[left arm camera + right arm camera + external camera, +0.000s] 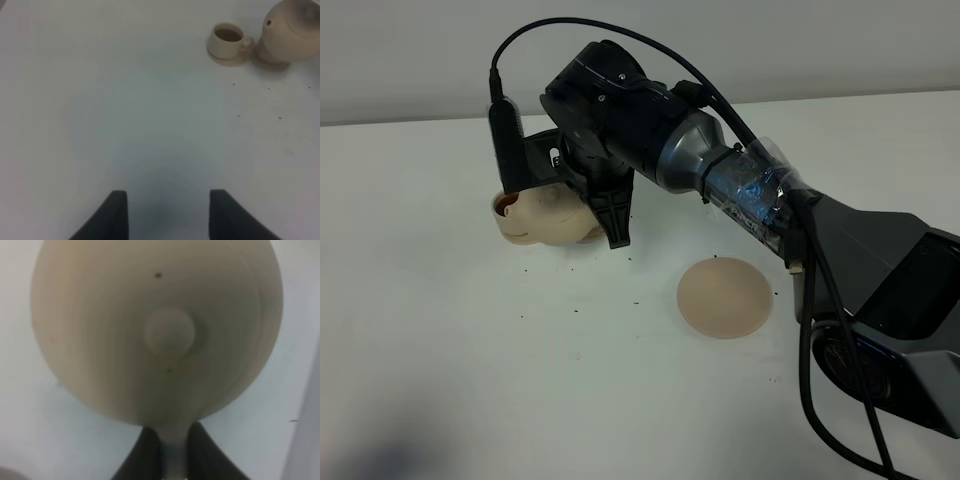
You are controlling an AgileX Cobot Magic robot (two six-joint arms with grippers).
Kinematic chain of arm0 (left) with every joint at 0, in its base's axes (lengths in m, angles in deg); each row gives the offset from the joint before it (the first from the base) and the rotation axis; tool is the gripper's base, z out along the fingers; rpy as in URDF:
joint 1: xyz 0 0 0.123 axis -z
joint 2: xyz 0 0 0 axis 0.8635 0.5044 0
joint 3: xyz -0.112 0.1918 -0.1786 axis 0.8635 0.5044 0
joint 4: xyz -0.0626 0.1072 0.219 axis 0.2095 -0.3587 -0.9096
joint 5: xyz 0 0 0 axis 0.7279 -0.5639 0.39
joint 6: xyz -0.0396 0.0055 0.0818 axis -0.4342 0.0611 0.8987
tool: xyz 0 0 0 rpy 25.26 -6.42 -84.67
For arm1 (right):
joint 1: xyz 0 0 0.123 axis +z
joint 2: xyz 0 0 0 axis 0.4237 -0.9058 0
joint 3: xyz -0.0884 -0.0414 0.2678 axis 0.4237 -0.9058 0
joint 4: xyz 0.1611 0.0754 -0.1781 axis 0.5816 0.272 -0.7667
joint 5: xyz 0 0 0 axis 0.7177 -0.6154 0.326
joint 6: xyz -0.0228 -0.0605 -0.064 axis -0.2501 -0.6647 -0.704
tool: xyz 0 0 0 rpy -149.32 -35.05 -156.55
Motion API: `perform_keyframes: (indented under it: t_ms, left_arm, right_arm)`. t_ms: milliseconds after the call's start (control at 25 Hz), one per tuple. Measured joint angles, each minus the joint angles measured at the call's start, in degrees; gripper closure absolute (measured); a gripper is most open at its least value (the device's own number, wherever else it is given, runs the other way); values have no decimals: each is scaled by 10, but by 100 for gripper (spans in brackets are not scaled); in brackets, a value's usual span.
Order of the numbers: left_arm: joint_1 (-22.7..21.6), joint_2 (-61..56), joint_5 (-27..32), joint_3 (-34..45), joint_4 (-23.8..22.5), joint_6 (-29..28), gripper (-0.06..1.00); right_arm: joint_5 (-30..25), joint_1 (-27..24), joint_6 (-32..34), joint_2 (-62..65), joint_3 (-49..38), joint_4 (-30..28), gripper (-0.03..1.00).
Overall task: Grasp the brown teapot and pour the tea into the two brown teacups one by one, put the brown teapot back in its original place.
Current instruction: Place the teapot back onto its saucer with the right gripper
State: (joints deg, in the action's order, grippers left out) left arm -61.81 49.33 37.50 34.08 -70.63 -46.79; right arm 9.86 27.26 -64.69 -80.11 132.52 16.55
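We see the right gripper clamped on the handle of the teapot, held tilted toward the table's left side. A cup on its saucer holds brown tea (the second cup is hidden). The plate lies bare mid-table. The left gripper hangs spread apart, holding nothing.

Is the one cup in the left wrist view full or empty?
Filled: dark tea shows inside the cup, standing upright on its saucer beside the teapot. Exact level cannot be told.
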Motion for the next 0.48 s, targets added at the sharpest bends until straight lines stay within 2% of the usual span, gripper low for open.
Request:
perform_keyframes:
  t_ms: [240,480]
  left_arm:
    - [0,0,0,0,0,0,55]
    - [0,0,0,0,0,0,55]
  right_arm:
    - [-16,18,75,0,0,31,86]
    - [-19,20,222,-2,0,38,86]
